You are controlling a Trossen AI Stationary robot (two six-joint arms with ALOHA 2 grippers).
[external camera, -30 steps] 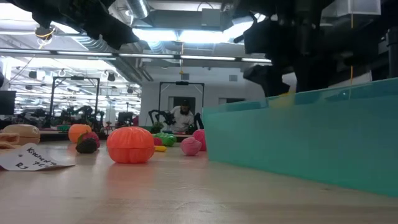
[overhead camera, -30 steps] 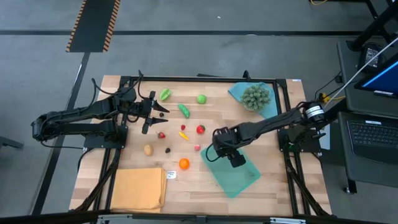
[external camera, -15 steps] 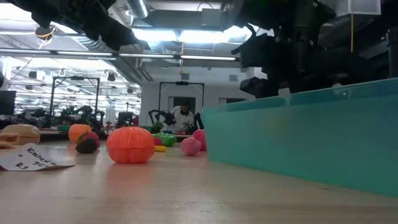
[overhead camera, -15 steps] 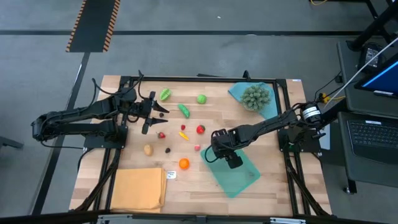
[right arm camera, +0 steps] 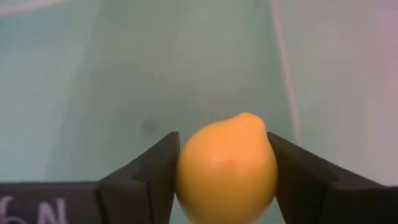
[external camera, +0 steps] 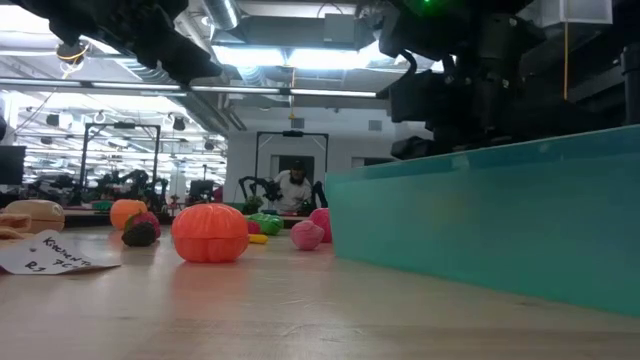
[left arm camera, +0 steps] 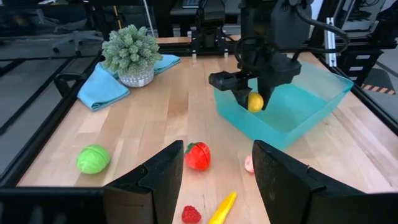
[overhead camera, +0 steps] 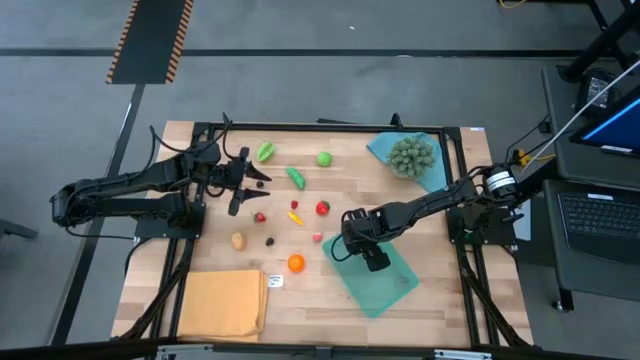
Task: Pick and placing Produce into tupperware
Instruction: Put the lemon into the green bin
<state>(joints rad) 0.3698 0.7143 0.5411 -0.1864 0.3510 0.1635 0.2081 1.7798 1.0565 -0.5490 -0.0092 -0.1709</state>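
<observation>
- High view: the right gripper [overhead camera: 364, 251] sits just right of the middle of the frame, over the far edge of the teal tupperware [overhead camera: 395, 285]. Half a second ago it was a touch higher; now it has come a little lower over the box. The left gripper [overhead camera: 240, 181] waits in the upper left with its fingers parted and nothing in them, and it has not moved.
- Low view: the box wall fills the right side. The dark right arm hangs above it in the upper right and has come lower behind the rim. The orange toy [external camera: 210, 233] and the other loose bits have stayed on the table at left.
- Left wrist view: in the upper middle, a yellow lemon [left arm camera: 255, 102] is pinched between the far arm's fingers, right at the box's edge.
- Right wrist view: the lemon [right arm camera: 227, 168] fills the bottom middle, squeezed from both sides, with the teal floor below it. I think it is ready to drop in.
</observation>
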